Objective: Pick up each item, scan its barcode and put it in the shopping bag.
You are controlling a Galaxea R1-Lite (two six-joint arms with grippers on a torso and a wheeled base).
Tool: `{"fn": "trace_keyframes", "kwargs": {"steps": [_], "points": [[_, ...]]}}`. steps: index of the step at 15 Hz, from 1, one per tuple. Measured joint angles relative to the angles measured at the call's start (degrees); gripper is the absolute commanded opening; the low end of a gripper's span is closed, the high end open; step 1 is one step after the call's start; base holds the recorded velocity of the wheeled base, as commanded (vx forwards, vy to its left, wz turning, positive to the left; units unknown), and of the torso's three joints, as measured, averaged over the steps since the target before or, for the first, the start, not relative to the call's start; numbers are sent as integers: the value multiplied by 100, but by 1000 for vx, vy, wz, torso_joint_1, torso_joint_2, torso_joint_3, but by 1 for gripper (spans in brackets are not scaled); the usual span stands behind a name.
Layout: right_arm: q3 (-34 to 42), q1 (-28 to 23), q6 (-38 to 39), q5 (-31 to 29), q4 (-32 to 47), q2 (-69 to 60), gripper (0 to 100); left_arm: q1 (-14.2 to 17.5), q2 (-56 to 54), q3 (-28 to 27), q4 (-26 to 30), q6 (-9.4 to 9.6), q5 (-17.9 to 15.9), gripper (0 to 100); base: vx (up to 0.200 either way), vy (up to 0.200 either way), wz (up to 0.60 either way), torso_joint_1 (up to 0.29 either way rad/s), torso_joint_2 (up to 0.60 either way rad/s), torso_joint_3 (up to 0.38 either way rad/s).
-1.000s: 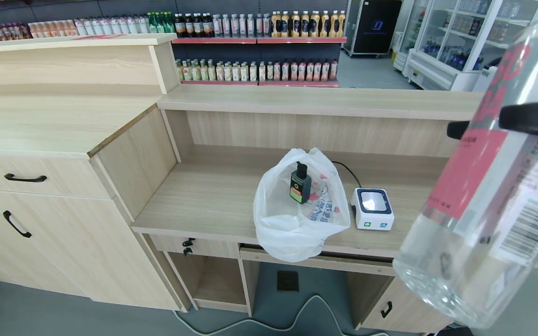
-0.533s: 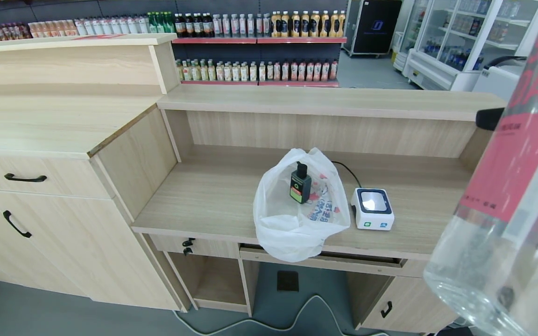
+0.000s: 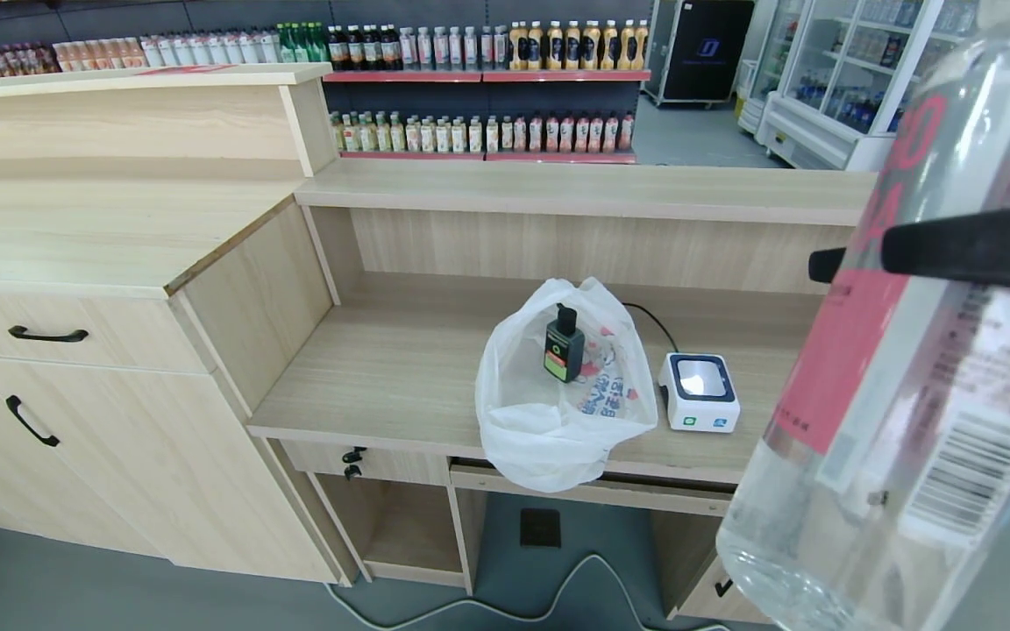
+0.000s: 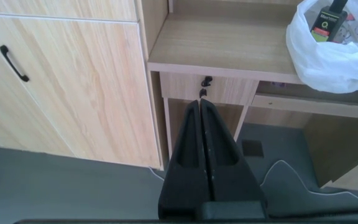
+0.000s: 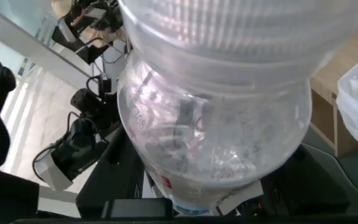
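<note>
Now the right gripper (image 3: pixel 851 259), pinching the clear bottle (image 3: pixel 908 421), has swung it back leftward.

Bright, even shop light; soft shadow under the counter (image 3: pixel 382 368); near bottle (image 3: pixel 908 394) blurred; edges bowed.

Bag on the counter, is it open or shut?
Open. The bag gapes upward, and a dark bottle shows standing inside it.
</note>
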Motion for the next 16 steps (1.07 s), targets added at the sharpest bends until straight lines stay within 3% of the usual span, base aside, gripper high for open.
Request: {"fn": "trace_keyframes", "kwargs": {"steps": [6,16], "points": [[427,-143,-302,-563,13,-74,0,-5,0,0,0,0,0,0,0,0,0,0,0,0],[482,-156,-299,-556,-1,-162,0,-5,0,0,0,-1,-2,0,0,0,0,0,0,0]]}}
